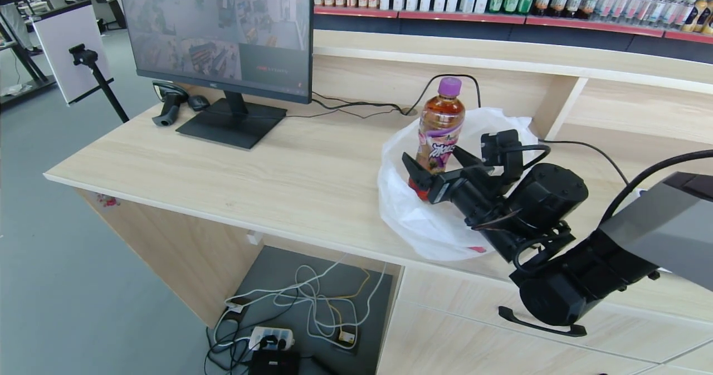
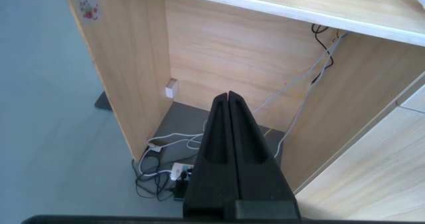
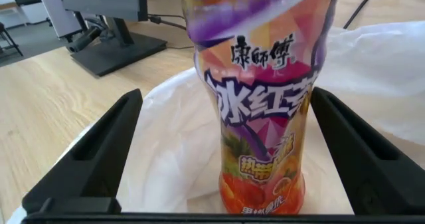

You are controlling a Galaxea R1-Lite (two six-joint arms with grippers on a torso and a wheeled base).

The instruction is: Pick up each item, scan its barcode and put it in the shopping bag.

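Right gripper point(image 1: 433, 159) spread wide, gripping nothing — bottle point(image 1: 441, 116) upright between, cap up.

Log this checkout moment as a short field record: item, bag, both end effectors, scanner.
item: bottle, purple cap, upright in the bag
bag: white shopping bag, mouth open, on the counter
right end effector: open, fingers on either side of the bottle's lower part, not touching it
left end effector: shut, below the counter top
scanner: lying by the monitor base, across the counter from the bag
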